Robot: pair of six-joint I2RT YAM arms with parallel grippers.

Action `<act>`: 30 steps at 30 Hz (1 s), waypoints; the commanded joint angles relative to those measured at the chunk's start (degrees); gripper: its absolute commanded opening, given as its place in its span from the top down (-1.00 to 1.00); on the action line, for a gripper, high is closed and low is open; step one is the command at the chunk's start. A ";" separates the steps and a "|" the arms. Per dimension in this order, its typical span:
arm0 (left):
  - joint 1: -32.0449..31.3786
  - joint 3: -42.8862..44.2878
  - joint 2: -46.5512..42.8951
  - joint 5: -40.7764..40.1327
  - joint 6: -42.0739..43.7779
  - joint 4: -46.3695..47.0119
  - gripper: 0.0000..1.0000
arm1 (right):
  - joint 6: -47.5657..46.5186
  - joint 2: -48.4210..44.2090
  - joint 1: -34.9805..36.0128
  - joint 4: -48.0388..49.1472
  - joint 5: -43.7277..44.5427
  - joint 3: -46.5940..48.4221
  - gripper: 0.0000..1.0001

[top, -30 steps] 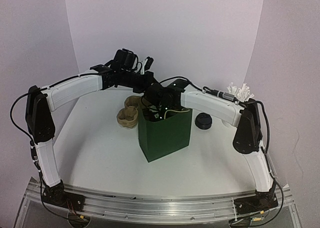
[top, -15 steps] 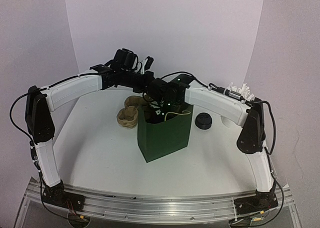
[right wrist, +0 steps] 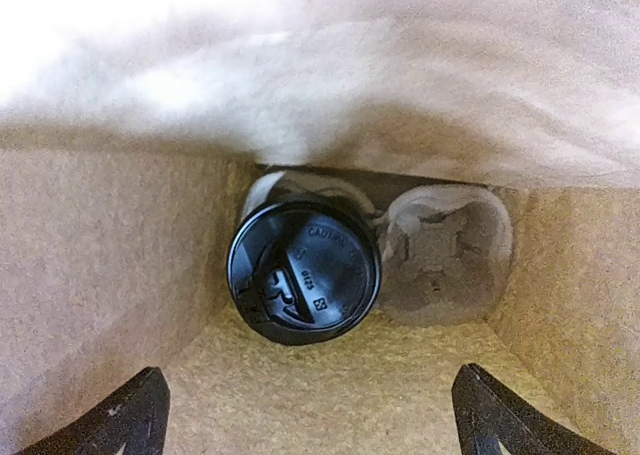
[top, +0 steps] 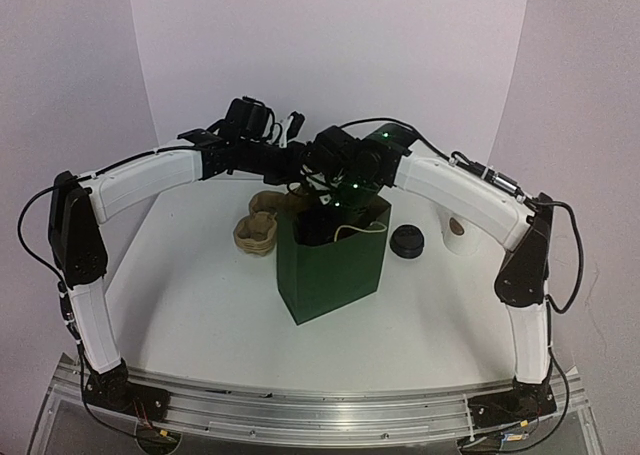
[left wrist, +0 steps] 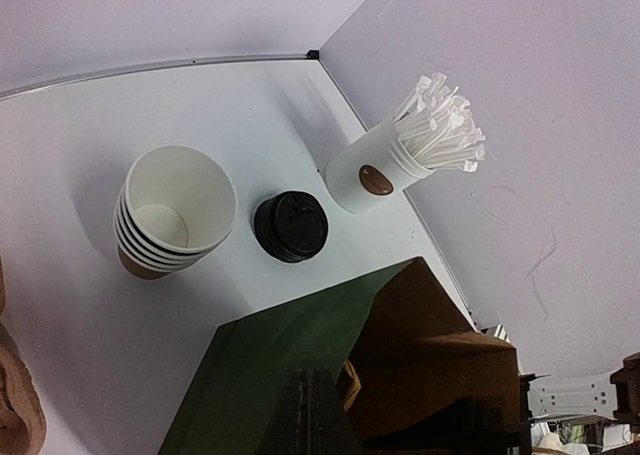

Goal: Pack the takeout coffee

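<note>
The takeout coffee (right wrist: 303, 272), a cup under a black dome lid, stands in the left slot of a pulp carrier (right wrist: 445, 260) at the bottom of the green paper bag (top: 330, 270). The carrier's right slot is empty. My right gripper (right wrist: 310, 425) is open and empty, above the cup and apart from it, at the bag's mouth (top: 322, 220). My left gripper (left wrist: 310, 410) is shut on the bag's back rim (left wrist: 280, 365) and shows in the top view (top: 290, 170). In the top view the cup is hidden inside the bag.
A stack of lidless cups (left wrist: 170, 210), a pile of black lids (left wrist: 290, 227) and a white cup of wrapped sticks (left wrist: 375, 175) stand behind and right of the bag. Spare pulp carriers (top: 258, 225) lie left of the bag.
My right arm has lifted up and back from inside the bag, leaving the lidded cup in the carrier. The left arm has not moved.
</note>
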 commanded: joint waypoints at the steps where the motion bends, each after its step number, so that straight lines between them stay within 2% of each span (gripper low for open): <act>1: -0.18 -0.41 -3.10 -1.04 0.94 -0.34 1.00 | 0.99 -5.35 -0.06 1.68 1.15 0.10 -0.96; 8: -0.15 -0.64 -3.41 -1.77 0.31 -0.18 1.00 | 0.88 -8.33 -0.16 1.96 3.58 -2.43 -0.97; 17: -0.16 -2.63 -4.86 -4.25 -1.88 1.69 1.00 | 2.21 -10.07 -3.53 2.27 5.65 2.46 -0.96; 25: -0.15 -3.09 -5.59 -5.69 -2.19 1.68 1.00 | 3.86 -11.72 -7.66 3.37 3.76 5.62 -0.97; 30: -0.21 -3.41 -5.85 -6.77 -2.85 2.11 1.00 | 4.53 -14.16 -12.58 4.07 4.30 6.27 -0.96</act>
